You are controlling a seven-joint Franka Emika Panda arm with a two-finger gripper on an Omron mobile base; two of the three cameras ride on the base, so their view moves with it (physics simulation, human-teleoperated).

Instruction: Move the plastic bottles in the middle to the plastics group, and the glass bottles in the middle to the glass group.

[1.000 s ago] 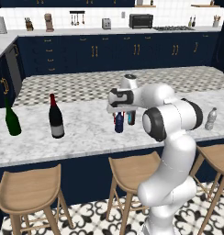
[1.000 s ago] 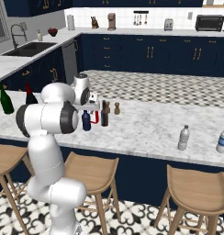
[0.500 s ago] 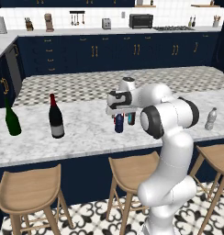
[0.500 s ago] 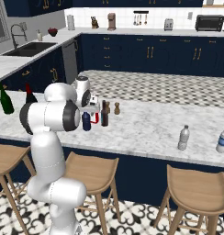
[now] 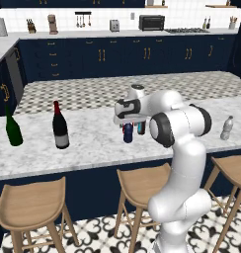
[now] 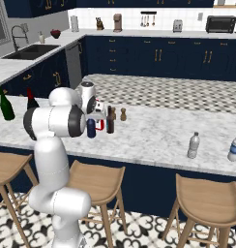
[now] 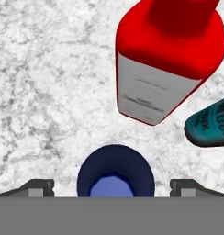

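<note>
1. Left base view: my gripper (image 5: 128, 120) hangs directly above the dark blue bottle (image 5: 128, 133), which stands upright on the counter (image 5: 93, 143).
2. Right base view: blue bottle (image 6: 91, 128) just below my hand.
3. Hand view: bottle (image 7: 115, 172) centred between my spread fingertips (image 7: 38, 186), untouched; red bottle (image 7: 166, 59) beyond.

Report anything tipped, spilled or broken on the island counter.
Nothing stands out. The blue bottle, red bottle, brown bottle and both wine bottles stand upright on the counter, which looks dry. The gripper sits open above the blue bottle.
</note>
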